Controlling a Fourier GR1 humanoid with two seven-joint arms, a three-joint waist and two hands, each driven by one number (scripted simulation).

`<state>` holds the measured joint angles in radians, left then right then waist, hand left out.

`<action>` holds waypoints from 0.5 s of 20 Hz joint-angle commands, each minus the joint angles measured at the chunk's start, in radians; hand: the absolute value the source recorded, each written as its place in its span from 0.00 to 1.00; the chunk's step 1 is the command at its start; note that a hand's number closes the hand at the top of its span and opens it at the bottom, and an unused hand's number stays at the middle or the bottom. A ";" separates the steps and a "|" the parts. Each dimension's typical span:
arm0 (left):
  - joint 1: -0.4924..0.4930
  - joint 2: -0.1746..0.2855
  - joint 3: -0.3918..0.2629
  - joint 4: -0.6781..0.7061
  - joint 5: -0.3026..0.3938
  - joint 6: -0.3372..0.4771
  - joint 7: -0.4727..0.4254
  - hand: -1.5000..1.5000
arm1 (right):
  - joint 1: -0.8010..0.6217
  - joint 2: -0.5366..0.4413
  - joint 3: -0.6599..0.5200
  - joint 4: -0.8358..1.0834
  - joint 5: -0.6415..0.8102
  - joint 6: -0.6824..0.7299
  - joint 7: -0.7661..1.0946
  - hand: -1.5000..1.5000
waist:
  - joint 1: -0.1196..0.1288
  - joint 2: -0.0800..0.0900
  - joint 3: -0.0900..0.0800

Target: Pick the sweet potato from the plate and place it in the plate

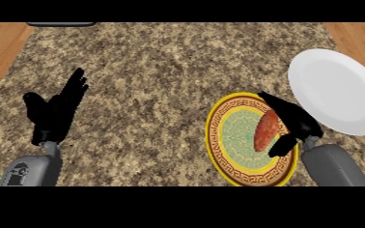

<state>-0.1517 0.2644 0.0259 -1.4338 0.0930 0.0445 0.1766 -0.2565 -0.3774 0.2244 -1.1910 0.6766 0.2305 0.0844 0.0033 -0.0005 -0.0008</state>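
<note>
Counter [164,67]: speckled brown and grey stone fills the view, with wood showing past its far left and far right corners.
White plate [331,89]: plain, at the counter's right edge, partly cut off by the view.
Patterned plate [222,147]: yellow rim, dark ornamented band and pale green middle. It sits near the counter's front right, just beside the white plate, and I cannot tell whether the two rims touch.
Left hand [53,111]: black, open, fingers straight and pointing away. It rests near the counter's left edge and holds nothing.
Right hand [294,121]: black, over the right side of the patterned plate. Its fingers are straight and its thumb is spread apart beside the sweet potato, so it does not have hold of it yet.
Sweet potato [265,131]: reddish-brown and long, lying lengthwise on the right half of the patterned plate, beside the right hand.
Dark object [61,24]: a grey strip at the counter's far left edge, too cut off to identify.
</note>
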 commanded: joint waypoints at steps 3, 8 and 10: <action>-0.021 -0.005 0.031 0.070 -0.007 -0.027 -0.046 0.50 | -0.003 -0.010 0.040 0.013 0.038 0.107 -0.063 1.00 | -0.004 0.001 0.001; -0.025 -0.025 0.027 0.020 -0.040 -0.006 0.005 0.50 | 0.004 0.044 0.014 0.037 0.072 0.036 -0.146 1.00 | -0.002 0.001 0.001; -0.014 -0.026 0.037 0.006 -0.030 -0.021 0.009 0.50 | -0.026 0.068 -0.011 0.019 0.062 0.064 -0.108 1.00 | -0.002 0.000 0.001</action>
<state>-0.1557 0.2416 0.0438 -1.4330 0.0620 0.0356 0.1768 -0.2661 -0.3535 0.2271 -1.1831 0.7352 0.2746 -0.0179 0.0000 -0.0055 -0.0065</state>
